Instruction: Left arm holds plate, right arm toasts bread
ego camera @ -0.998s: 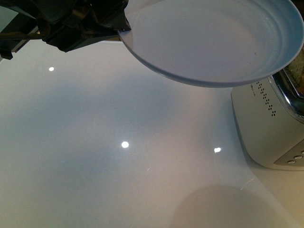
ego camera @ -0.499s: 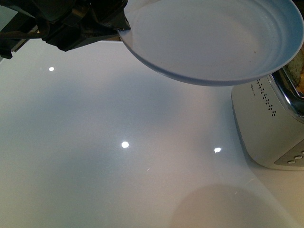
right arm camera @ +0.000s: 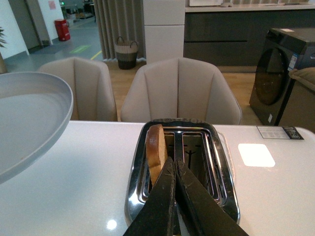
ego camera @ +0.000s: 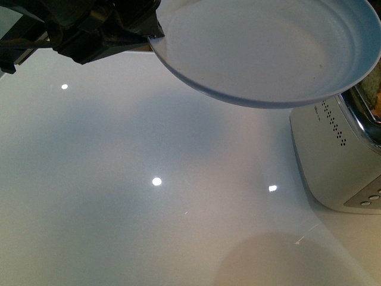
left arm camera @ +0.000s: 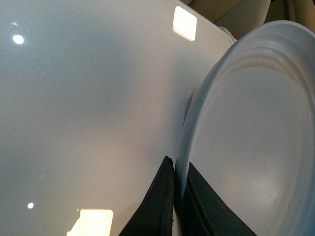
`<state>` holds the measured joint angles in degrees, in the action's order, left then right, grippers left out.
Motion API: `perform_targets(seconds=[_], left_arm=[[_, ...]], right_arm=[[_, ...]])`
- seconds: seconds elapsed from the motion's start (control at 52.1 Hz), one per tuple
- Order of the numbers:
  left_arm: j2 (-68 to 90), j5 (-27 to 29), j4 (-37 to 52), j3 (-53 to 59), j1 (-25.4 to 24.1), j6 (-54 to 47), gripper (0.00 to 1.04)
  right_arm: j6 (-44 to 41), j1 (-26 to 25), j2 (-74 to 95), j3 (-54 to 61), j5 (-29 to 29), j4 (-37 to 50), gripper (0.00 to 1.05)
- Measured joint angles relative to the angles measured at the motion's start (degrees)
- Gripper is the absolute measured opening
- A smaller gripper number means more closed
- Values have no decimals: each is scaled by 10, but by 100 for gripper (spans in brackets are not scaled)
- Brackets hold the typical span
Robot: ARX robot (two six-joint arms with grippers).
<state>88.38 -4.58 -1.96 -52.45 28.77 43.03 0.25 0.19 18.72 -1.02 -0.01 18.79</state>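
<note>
Currently: the black angular left fingers (ego camera: pixel 144 28) are clenched on the rim of the round pale blue shallow plate (ego camera: pixel 268 53). The left wrist view confirms the grip. One finger (left arm camera: pixel 166 187) lies against the plate's (left arm camera: pixel 251 147) underside and the other against its inner face, with the rim pinched between them. The plate is held clear of the glossy white worktop (ego camera: pixel 119 196) and extends away from the fingertips. Its far edge is off to the side of the white two-slot toaster with chrome top (ego camera: pixel 333 161).

Right side: the black right fingers (right arm camera: pixel 170 172) are pressed together tip to tip, with nothing between them. They sit over the toaster's (right arm camera: pixel 227 187) chrome top, tips above the bar between the two slots. I cannot tell whether they touch the metal.

The thick light brown slice of bread with tan crust (right arm camera: pixel 154 152) stands upright in the slot just beside those fingertips, on the plate's side of them. Its rounded top shows above the slot.

In the right wrist view the plate (right arm camera: pixel 29 118) is well apart from the right fingers. Beige upholstered chairs (right arm camera: pixel 182 93) stand beyond the worktop's far edge.
</note>
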Motion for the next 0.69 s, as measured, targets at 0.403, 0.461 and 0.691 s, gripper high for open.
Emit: perform_targets(seconds=[0.403,0.461,0.691], left_arm=[[0,0,0,0,0,0,3],[0,0,0,0,0,0,3],[0,0,0,0,0,0,3]], right_arm=[[0,0,-66,0,0,-66,2],[0,0,-73,0,0,-74,2],[0,0,-175,0,1,-183,2]])
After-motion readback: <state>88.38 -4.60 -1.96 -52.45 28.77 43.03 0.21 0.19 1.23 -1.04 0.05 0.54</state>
